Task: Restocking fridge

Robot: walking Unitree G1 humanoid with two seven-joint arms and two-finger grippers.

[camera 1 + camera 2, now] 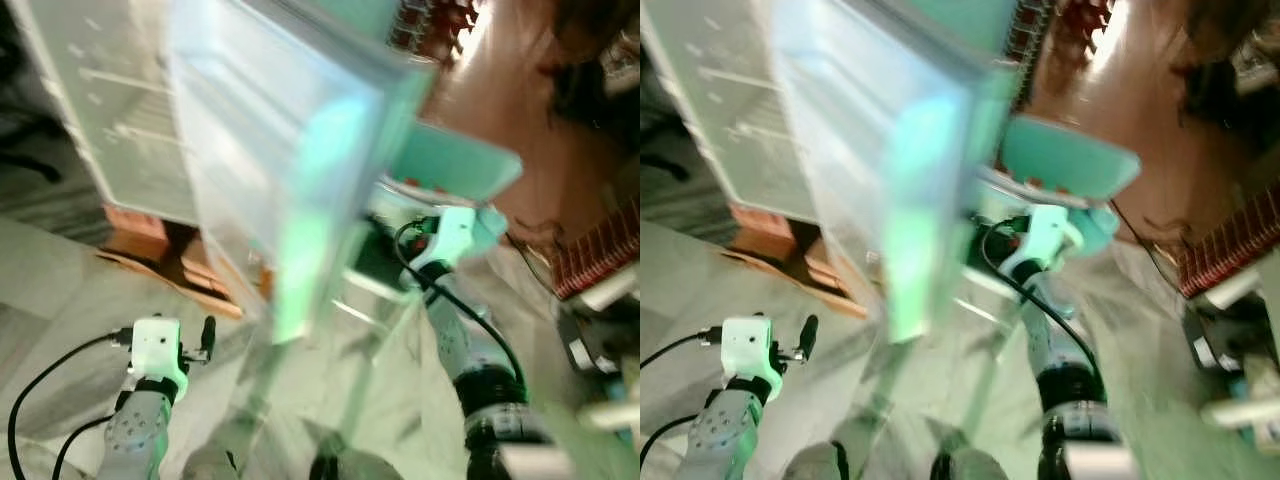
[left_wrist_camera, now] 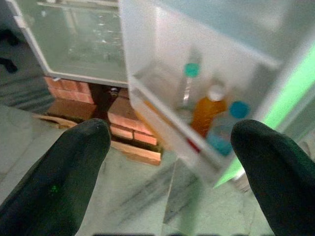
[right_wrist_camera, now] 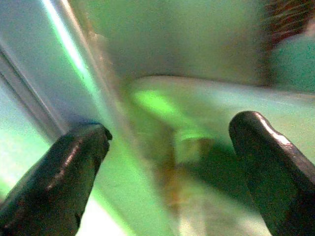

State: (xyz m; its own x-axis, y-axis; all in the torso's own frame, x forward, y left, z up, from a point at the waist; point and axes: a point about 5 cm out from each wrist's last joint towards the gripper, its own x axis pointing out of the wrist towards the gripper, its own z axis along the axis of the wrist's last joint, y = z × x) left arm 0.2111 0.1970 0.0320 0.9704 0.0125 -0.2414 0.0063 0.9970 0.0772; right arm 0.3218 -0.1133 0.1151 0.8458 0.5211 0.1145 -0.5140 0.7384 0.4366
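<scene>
The fridge door (image 1: 290, 170) stands swung open between the two arms, and the right hand is swinging it shut. The right hand (image 3: 167, 142) is low, close against the door's edge, fingers spread wide and holding nothing; judging by that position, it pushes the door. The left hand (image 2: 172, 142) hangs low and well apart from the door, also wide and empty, aimed at the door shelf (image 2: 172, 123) ahead of it. There an orange bottle (image 2: 209, 110) stands upright between a green-capped bottle (image 2: 189, 83) and a blue-capped bottle (image 2: 226, 125). Bricks (image 2: 128, 123) prop up the fridge body (image 2: 78, 44) beyond the left hand.
</scene>
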